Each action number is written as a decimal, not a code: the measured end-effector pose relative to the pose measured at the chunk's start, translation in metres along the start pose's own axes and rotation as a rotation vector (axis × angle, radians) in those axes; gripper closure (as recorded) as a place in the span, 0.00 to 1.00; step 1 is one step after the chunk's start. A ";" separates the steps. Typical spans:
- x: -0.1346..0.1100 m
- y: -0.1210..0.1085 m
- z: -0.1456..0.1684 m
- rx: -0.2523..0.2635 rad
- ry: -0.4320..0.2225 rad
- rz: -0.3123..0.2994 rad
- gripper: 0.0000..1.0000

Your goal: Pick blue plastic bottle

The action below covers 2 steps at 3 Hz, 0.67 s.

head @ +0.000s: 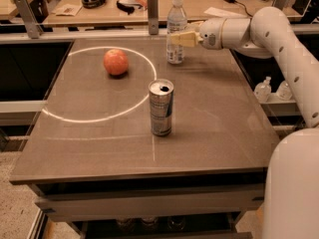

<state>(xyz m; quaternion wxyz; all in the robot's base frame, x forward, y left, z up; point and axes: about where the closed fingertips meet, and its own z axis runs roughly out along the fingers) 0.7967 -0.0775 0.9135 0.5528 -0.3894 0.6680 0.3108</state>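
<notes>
The blue plastic bottle [176,19] is a clear bottle with a white cap and a pale label. It stands upright at the far edge of the table, right of centre. My gripper [182,38] reaches in from the right on the white arm. It sits at the bottle's mid height, covering part of the label. The bottle's base rests on the table top.
A silver-blue drink can [161,107] stands mid-table, nearer the camera. A red apple [115,62] lies at the back left inside a white circle. Small clear bottles [262,89] sit beyond the right table edge. A cluttered desk [124,6] runs behind the table.
</notes>
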 end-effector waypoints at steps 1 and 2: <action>-0.041 0.011 -0.025 -0.061 -0.039 -0.040 1.00; -0.043 0.011 -0.026 -0.063 -0.040 -0.043 1.00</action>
